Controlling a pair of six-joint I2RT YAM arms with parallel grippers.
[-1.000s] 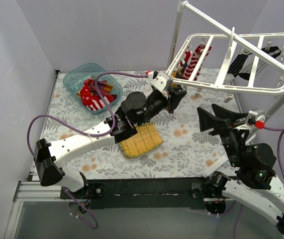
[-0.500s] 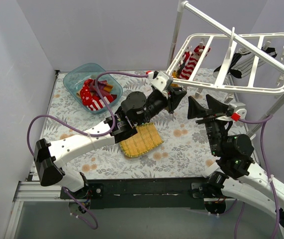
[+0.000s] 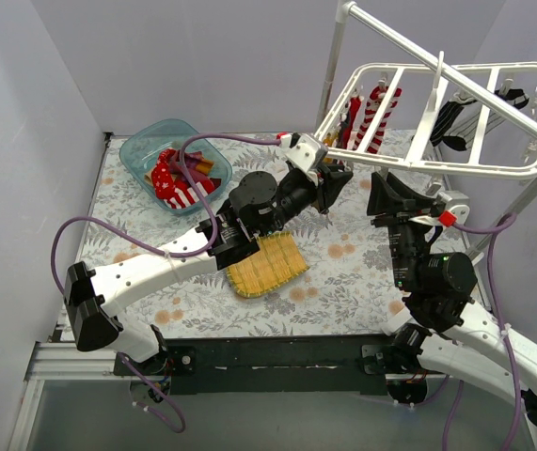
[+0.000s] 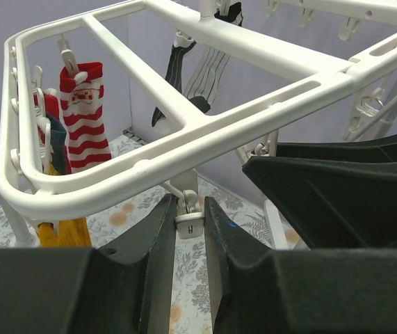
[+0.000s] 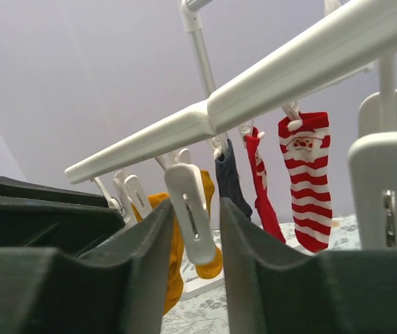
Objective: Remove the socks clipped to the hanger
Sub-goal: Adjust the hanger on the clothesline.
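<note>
Spreading across the whole view, one flower-patterned bench [image 3: 334, 301] is seen, with two arms bolted at its near edge. Above its far right corner one white grid hanger [image 3: 437, 166] is hung from a white pole stand [image 3: 328, 70]. One teal tub [image 3: 134, 141] is set at the far left, and loose socks [image 3: 176, 183] are piled in it, too tangled to be counted. One yellow woven mat [image 3: 266, 265] is laid near the middle.

The left gripper [image 4: 189, 205] is raised under the hanger's near left corner. Its fingers [image 4: 149, 243] are closed on one small white clip [image 4: 188, 219] that dangles from the rim and is pressed from both sides. The right gripper [image 5: 196, 205] is held under the near rail, a little further right. Its fingers [image 5: 268, 278] are parted, and a second clip [image 5: 190, 219] stands in the gap, with a sliver of space left beside it.

Four socks are clipped at the hanger's left end, beyond both pairs of fingers and untouched by them: one mustard yellow sock [image 5: 176, 264], one dark sock [image 5: 227, 177], one red sock [image 5: 261, 188] and one red-and-white striped sock [image 5: 309, 184]. The mustard one hangs just behind the second clip. At the far right end at least two black-and-white socks [image 3: 451, 120] are clipped, well apart from the fingers.
</note>
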